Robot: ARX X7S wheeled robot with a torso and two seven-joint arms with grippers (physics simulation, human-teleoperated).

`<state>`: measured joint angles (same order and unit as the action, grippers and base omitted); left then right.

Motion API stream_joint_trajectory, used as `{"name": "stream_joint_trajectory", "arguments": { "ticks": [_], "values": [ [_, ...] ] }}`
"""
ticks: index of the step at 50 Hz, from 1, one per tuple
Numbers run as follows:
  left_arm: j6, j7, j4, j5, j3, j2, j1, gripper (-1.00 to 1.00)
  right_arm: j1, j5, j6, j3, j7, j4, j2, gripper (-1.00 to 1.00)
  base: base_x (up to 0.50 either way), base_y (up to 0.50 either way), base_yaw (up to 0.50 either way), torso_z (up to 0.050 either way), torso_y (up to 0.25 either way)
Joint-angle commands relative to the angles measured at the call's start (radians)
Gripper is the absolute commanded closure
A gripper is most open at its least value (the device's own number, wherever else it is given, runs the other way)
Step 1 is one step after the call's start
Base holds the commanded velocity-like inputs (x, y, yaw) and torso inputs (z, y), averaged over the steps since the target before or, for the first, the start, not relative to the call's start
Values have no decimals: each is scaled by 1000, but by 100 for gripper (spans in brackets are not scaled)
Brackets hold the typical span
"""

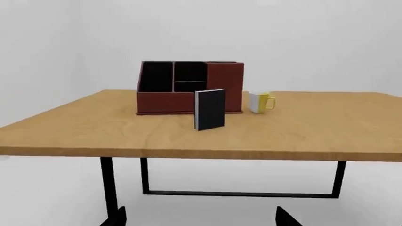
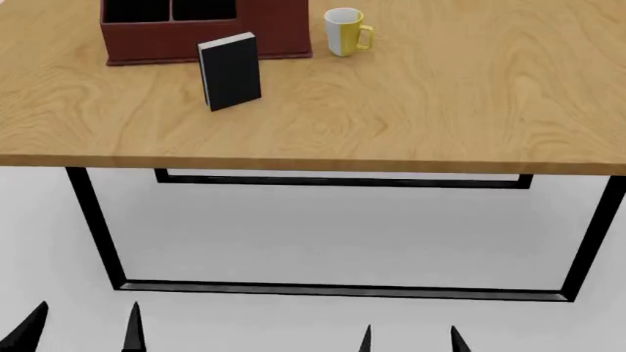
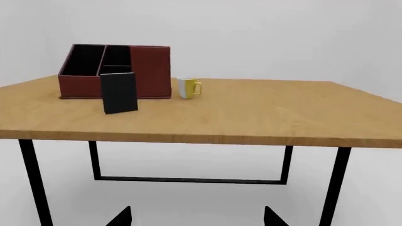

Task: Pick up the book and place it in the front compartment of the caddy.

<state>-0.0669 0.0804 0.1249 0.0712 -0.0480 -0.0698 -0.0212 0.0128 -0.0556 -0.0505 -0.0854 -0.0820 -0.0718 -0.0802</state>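
Observation:
The black book (image 2: 231, 71) with white page edges stands upright on the wooden table (image 2: 440, 110), just in front of the dark red caddy (image 2: 278, 29). It also shows in the left wrist view (image 1: 210, 109) and the right wrist view (image 3: 119, 92). The caddy (image 1: 223, 84) has black-lined cells; a small cell (image 1: 189, 86) sits right behind the book. My left gripper (image 2: 83, 330) and right gripper (image 2: 409, 341) are both open and empty, low in front of the table and far from the book. Only their dark fingertips (image 1: 119, 215) (image 3: 122, 217) show.
A white mug with a yellow handle (image 2: 344, 31) stands just right of the caddy. The table's near edge (image 2: 313, 165) lies between my grippers and the book. Black metal legs (image 2: 93, 220) frame the space under it.

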Motion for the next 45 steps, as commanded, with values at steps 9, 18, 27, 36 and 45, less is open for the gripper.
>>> {"name": "stream_joint_trajectory", "arguments": {
  "ticks": [9, 18, 27, 36, 45],
  "values": [
    [-355, 94, 369, 86, 91, -85, -239, -100, 101, -14, -318, 0, -41, -397, -73, -100, 0, 0, 0, 0, 0],
    [-598, 144, 557, 187, 200, -114, -379, -100, 187, -26, -581, 37, -69, -653, -111, -100, 0, 0, 0, 0, 0],
    [-814, 176, 724, 277, 297, -174, -478, -100, 251, -51, -800, 112, -97, -866, -140, -100, 0, 0, 0, 0, 0],
    [-927, 200, 834, 321, 332, -200, -502, -100, 215, -185, -836, 174, -210, -975, -214, -100, 0, 0, 0, 0, 0],
    [-999, 253, 914, 388, 350, -204, -509, -100, 218, -679, -630, 40, -774, -969, -635, -100, 0, 0, 0, 0, 0]
  ]
}}
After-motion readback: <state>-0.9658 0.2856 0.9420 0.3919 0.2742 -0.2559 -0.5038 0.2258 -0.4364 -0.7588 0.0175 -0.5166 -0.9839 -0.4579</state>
